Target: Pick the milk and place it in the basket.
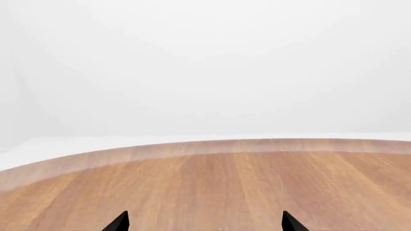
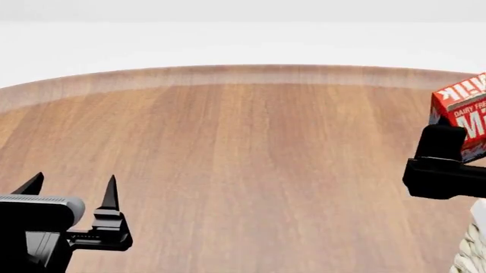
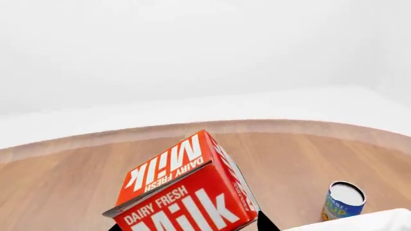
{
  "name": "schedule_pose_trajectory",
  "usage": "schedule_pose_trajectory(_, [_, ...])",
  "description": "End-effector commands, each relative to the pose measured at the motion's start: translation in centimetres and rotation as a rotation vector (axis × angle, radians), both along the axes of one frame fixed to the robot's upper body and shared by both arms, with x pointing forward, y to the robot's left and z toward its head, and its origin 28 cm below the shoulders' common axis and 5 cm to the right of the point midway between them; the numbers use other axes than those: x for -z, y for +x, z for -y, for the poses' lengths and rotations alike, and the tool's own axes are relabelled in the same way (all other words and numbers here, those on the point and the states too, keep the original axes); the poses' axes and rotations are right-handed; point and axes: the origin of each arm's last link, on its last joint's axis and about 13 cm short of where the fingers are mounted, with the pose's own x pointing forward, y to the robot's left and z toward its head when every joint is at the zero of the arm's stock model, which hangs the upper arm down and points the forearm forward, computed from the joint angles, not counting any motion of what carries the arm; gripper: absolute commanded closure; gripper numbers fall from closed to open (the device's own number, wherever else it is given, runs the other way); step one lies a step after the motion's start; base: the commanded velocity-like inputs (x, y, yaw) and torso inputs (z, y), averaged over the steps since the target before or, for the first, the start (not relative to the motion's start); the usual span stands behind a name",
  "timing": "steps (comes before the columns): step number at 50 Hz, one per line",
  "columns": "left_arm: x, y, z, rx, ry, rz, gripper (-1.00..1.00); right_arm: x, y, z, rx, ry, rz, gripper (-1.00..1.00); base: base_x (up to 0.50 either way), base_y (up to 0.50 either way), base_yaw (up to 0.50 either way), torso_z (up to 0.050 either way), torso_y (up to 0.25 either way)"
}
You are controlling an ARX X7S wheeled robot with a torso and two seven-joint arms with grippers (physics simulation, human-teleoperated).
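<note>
While your right gripper is clamped on the red gable-top milk carton, lifted clear of the round wooden table, pick is done; placement in cream wicker basket remains. Left gripper apart, idle.

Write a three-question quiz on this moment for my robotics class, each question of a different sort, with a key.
1. True or false: the milk stands on the wooden table.
2. Which gripper holds the carton? A) left gripper B) right gripper C) neither
3. Fill in: in the right wrist view, a blue-and-white ____ stands on the table beyond the carton.

Key
1. False; it is held tilted above the table, near the basket corner at the head view's lower right.
2. B; the left one is open and holds nothing.
3. can
</note>
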Motion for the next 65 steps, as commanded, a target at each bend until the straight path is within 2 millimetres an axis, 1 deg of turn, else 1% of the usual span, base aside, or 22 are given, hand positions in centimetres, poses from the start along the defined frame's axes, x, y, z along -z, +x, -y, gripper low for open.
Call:
schedule_pose_trajectory(1, [0.0, 0.1, 0.0, -0.001, 0.0, 0.001, -1.0, -3.3, -3.1, 3.3, 0.23, 0.053, 0.061, 1.0, 0.0, 0.0, 0.0, 0.0, 0.0])
schedule_pose_trajectory(3, [0.0, 0.1, 0.0, -0.002, 0.001, 0.0, -1.0, -3.8, -3.5, 3.9, 0.277, 0.065, 0.068, 1.0, 0.0, 0.0, 0.0, 0.0, 0.0])
schedule_pose_trajectory(8, [0.0, 0.2, -0.2, -0.006, 0.001, 0.0, -1.0, -4.3, -4.1, 5.0, 0.357, 0.089, 0.072, 1.0, 0.0, 0.0, 0.0, 0.0, 0.002])
schedule_pose_trajectory(14, [0.2, 0.3, -0.3, -0.009, 0.003, -0.004, -1.0, -4.1, -4.9, 6.3, 0.425, 0.133, 0.081, 1.0, 0.0, 0.0, 0.0, 0.0, 0.002])
schedule_pose_trajectory(23, [0.4, 0.3, -0.2, -0.009, 0.004, -0.007, -1.0, -4.1, -5.1, 7.6, 0.488, 0.177, 0.086, 1.0, 0.0, 0.0, 0.0, 0.0, 0.001])
schedule_pose_trajectory(28, [0.6, 0.2, -0.2, -0.008, 0.004, -0.01, -1.0, -3.5, -4.8, 8.0, 0.498, 0.207, 0.089, 1.0, 0.0, 0.0, 0.0, 0.0, 0.0])
schedule_pose_trajectory(33, [0.7, 0.2, -0.2, -0.009, 0.005, -0.012, -1.0, -2.7, -4.1, 8.5, 0.513, 0.275, 0.095, 1.0, 0.0, 0.0, 0.0, 0.0, 0.002])
schedule_pose_trajectory(41, [0.6, 0.1, -0.2, -0.007, 0.006, -0.011, -1.0, -1.4, -3.0, 8.8, 0.511, 0.328, 0.065, 1.0, 0.0, 0.0, 0.0, 0.0, 0.001])
schedule_pose_trajectory(52, [0.6, 0.2, -0.2, -0.01, 0.009, -0.011, -1.0, -0.8, -3.1, 9.4, 0.531, 0.391, 0.081, 1.0, 0.0, 0.0, 0.0, 0.001, 0.001])
schedule_pose_trajectory(60, [0.6, 0.2, -0.3, -0.014, 0.01, -0.012, -1.0, 0.1, -3.6, 9.9, 0.566, 0.434, 0.084, 1.0, 0.0, 0.0, 0.0, 0.0, 0.001])
schedule_pose_trajectory(65, [0.6, 0.2, -0.4, -0.015, 0.01, -0.012, -1.0, 0.7, -3.5, 10.0, 0.567, 0.454, 0.073, 1.0, 0.0, 0.0, 0.0, 0.0, 0.0])
